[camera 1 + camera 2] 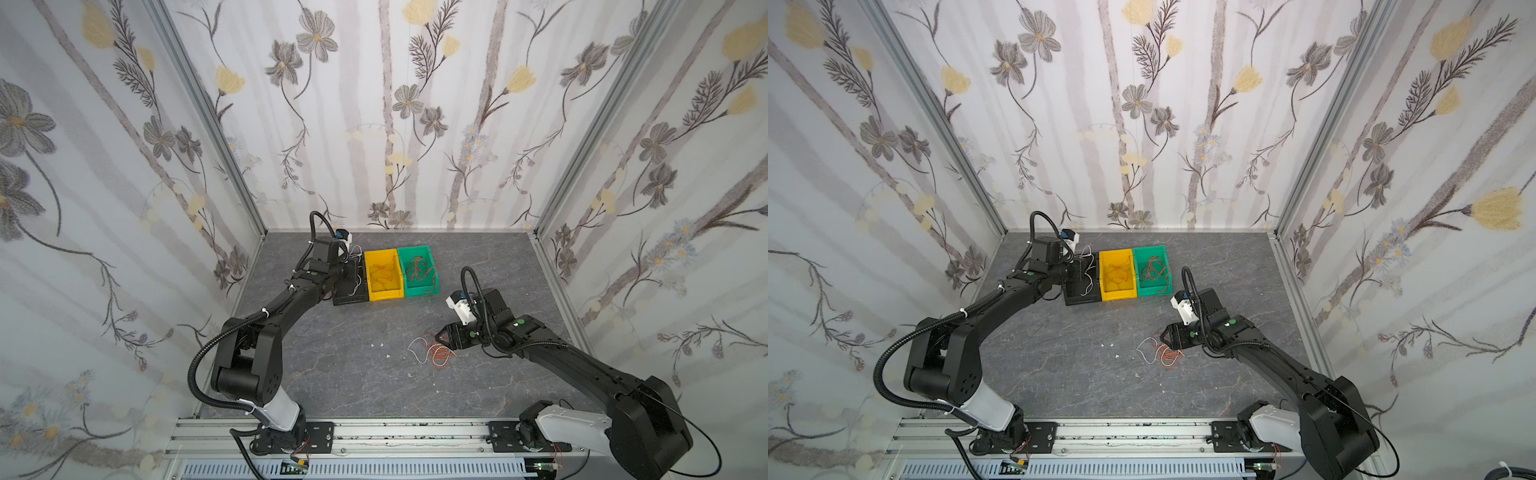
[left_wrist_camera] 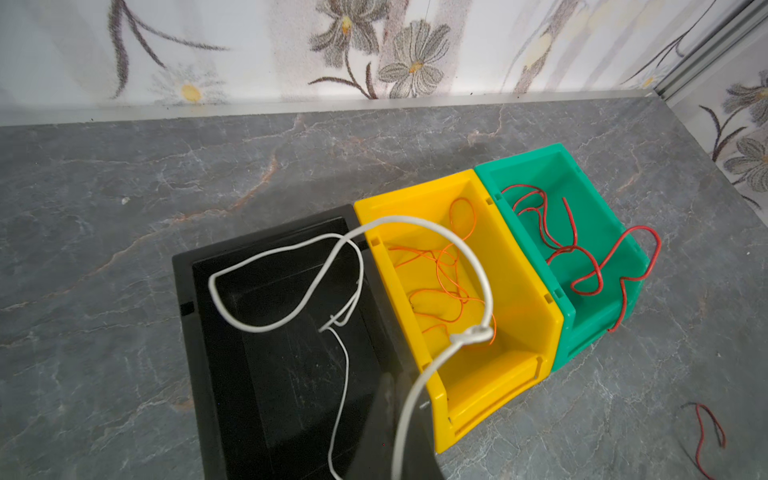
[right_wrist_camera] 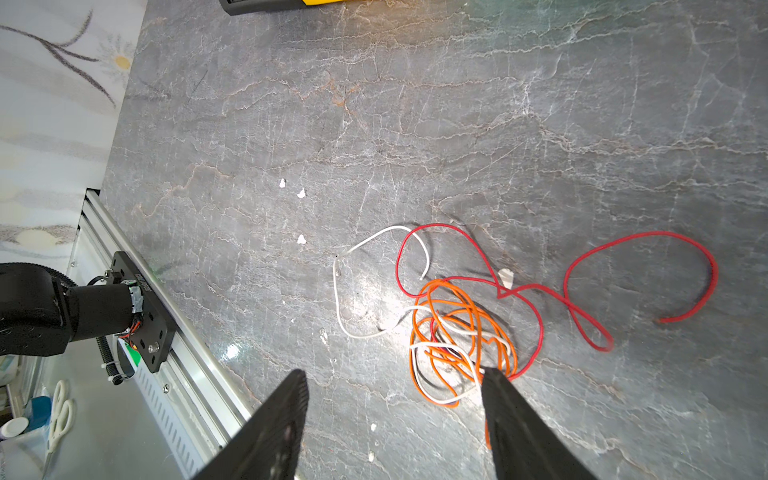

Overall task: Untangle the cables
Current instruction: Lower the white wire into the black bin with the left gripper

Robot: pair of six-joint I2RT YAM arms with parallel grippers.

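A tangle of orange, white and red cables [image 3: 457, 332] lies on the grey table, seen in both top views [image 1: 436, 353] [image 1: 1163, 353]. My right gripper [image 3: 395, 374] hovers open just over it, one fingertip [image 3: 494, 378] at the tangle's edge and nothing between the jaws. A loose red cable [image 3: 640, 237] trails off the heap. My left gripper [image 2: 392, 380] is shut on a knotted white cable [image 2: 471, 334] that loops above the black bin [image 2: 183, 266]. In a top view the left gripper [image 1: 353, 272] sits over that bin.
Three bins stand in a row at the back: black [image 1: 349, 298], yellow [image 1: 384, 296] with thin orange cables [image 2: 444, 266], green [image 1: 415, 250] with red cables [image 2: 598, 266], one hanging over its front. Small white scraps [image 3: 301, 193] dot the table. A rail [image 1: 374, 432] runs along the front.
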